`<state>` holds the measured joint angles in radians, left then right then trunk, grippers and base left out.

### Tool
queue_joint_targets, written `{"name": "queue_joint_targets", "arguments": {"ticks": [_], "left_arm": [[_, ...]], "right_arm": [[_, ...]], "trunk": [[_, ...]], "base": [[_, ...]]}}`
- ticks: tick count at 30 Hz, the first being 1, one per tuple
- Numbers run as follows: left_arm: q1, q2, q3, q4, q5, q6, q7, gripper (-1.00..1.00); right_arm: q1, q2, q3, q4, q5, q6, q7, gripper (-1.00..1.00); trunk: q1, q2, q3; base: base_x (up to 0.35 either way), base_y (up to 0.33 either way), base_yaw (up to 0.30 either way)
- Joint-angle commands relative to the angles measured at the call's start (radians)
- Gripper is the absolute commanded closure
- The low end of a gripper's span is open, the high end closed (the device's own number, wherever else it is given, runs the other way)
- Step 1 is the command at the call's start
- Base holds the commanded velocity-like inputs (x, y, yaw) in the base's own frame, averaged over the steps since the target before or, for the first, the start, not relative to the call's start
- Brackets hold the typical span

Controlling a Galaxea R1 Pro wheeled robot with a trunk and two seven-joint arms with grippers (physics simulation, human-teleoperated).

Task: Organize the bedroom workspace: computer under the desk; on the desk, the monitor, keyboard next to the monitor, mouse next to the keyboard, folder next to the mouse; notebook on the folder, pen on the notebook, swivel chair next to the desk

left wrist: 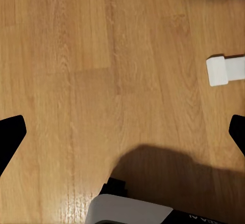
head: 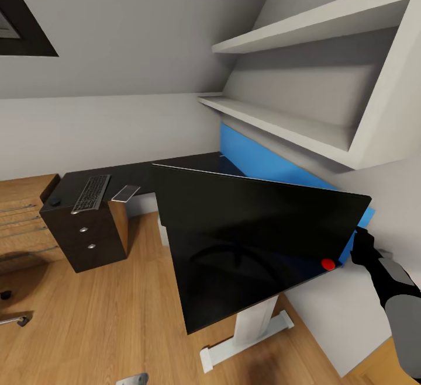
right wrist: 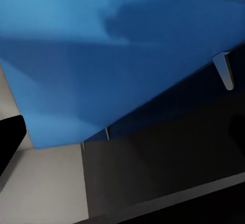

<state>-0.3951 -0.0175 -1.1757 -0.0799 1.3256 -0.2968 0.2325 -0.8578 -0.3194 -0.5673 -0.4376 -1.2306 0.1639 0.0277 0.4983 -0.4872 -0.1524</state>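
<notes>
An attic bedroom corner seen from above, with the black monitor (head: 257, 239) as the landmark. It stands on the black desk (head: 193, 166), screen tilted, and it hides most of the near desktop. A small red light (head: 328, 264) glows at its lower corner on the robot's right. Just past that corner, the right gripper (head: 361, 243) reaches in beside the monitor's edge; whether its fingers are apart or together cannot be told. In the right wrist view, the blue back panel (right wrist: 102, 55) lies close ahead, above a dark surface.

The left wrist view looks down at the wood floor (left wrist: 102, 55), with the left gripper's (left wrist: 122, 132) black fingertips (left wrist: 10, 134) set wide apart and holding nothing.

Beyond the monitor, to the left, the keyboard (head: 91, 193) lies on the desk above the drawer unit (head: 88, 236). The notebook (head: 126, 193) lies just beside the keyboard, on the monitor's side. The mouse (head: 55, 202) sits on the keyboard's other side. White shelves (head: 304, 81) hang above and behind the monitor.
</notes>
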Motion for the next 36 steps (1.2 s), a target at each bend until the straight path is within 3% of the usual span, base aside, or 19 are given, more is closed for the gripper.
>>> {"name": "queue_joint_targets", "arguments": {"ticks": [1, 29, 31, 32, 36], "left_arm": [[-0.001, 0.0, -0.009, -0.001, 0.005, -0.002, 0.007, -1.0], [-0.001, -0.001, -0.009, -0.001, 0.005, -0.001, 0.007, -1.0], [-0.001, -0.001, -0.009, -0.001, 0.006, -0.002, 0.007, -1.0], [-0.001, -0.002, -0.009, -0.001, 0.005, -0.001, 0.006, -1.0], [-0.001, -0.002, -0.009, -0.001, 0.006, -0.001, 0.006, -1.0]], "right_arm": [[-0.001, 0.0, -0.006, 0.0, -0.004, 0.006, 0.003, -1.0], [-0.001, -0.001, -0.002, 0.0, 0.0, 0.034, -0.004, -1.0], [-0.001, -0.002, -0.001, -0.001, 0.002, 0.038, -0.016, -1.0], [-0.001, -0.004, 0.001, -0.002, 0.01, 0.044, -0.084, -1.0], [-0.001, -0.004, 0.002, -0.003, 0.011, 0.043, -0.096, -1.0]], "trunk": [[0.0, -0.002, -0.002], [0.0, -0.002, -0.002], [0.0, -0.002, -0.002], [0.0, -0.002, -0.002], [0.0, -0.002, -0.002]], "base": [[0.0, 0.0, 0.0], [0.0, 0.0, 0.0], [0.0, 0.0, 0.0], [0.0, 0.0, 0.0], [-0.001, 0.0, 0.0]]}}
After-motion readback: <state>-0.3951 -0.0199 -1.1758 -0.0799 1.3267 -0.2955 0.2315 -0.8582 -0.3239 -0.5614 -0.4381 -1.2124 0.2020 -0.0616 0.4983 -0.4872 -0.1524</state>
